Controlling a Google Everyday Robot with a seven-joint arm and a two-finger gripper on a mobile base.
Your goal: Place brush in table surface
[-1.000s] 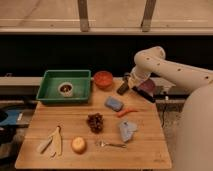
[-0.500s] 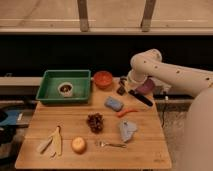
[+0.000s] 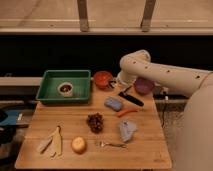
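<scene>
The arm has swung to the left since the earlier frames, bringing the gripper (image 3: 122,89) over the back of the table (image 3: 60,117), just beside the red-brown bowl (image 3: 102,78). It is closed narrow on the brush (image 3: 132,99), whose black handle slants down to the right between the blue object (image 3: 113,103) and the purple bowl (image 3: 144,85). Whether the handle already touches the wood is unclear, but the brush is still being carried, with the placing, release and lift-away left.
</scene>
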